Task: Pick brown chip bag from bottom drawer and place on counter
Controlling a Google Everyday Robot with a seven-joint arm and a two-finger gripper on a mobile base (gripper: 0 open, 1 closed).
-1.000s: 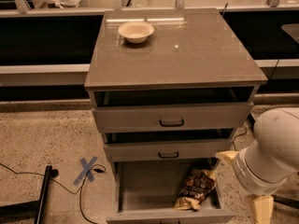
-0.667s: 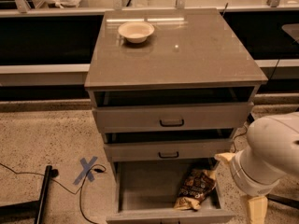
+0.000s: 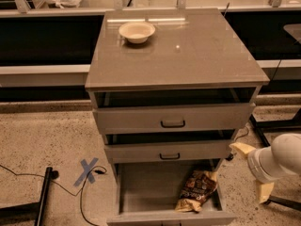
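Dark brown chip bag (image 3: 196,190), yellow-ended, in the grey bottom drawer (image 3: 146,187); yellow-fingered white gripper (image 3: 248,174) beside it.

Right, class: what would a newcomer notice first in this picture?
The eye goes first to the open bottom drawer, with a brown chip bag lying at its right side. The gripper hangs open just right of that drawer. A cream bowl sits on the counter, back left.

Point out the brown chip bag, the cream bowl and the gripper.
brown chip bag (image 3: 197,188), camera view, middle of its dark crinkled face.
cream bowl (image 3: 137,31), camera view, inside of its basin.
gripper (image 3: 247,174), camera view, midway between its spread fingertips, right of the bottom drawer (image 3: 141,187).
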